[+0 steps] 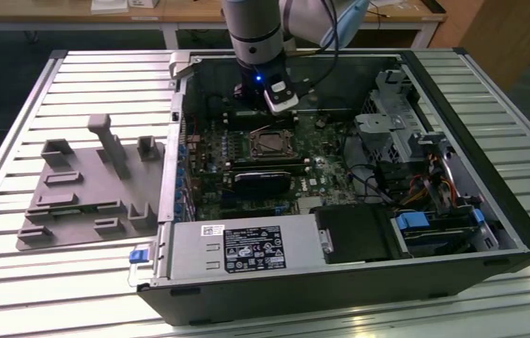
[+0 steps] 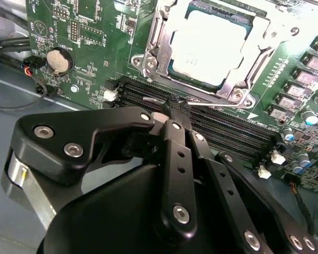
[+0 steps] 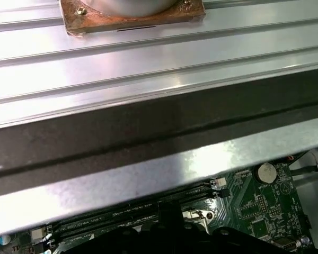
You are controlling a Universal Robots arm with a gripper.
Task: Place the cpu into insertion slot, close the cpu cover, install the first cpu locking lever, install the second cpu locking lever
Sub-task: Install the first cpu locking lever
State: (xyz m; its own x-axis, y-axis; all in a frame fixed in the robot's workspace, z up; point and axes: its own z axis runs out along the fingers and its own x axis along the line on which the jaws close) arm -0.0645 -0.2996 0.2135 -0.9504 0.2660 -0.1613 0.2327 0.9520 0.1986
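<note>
Closing in beside the socket, the gripper [image 2: 176, 108] has its fingers drawn together, tips on the thin locking lever [image 2: 217, 104], while the cpu [image 2: 209, 42] lies under the lowered cpu cover [image 2: 160, 39], and if those tips slip off that springy wire they could scrape the memory slots [image 2: 222, 127].

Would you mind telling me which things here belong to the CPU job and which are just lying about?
Job in hand: cpu, framed by the cpu cover; insertion slot; locking lever beside the gripper.

Lying about: memory slots; coin battery; power supply; grey fixture beside the case.
</note>
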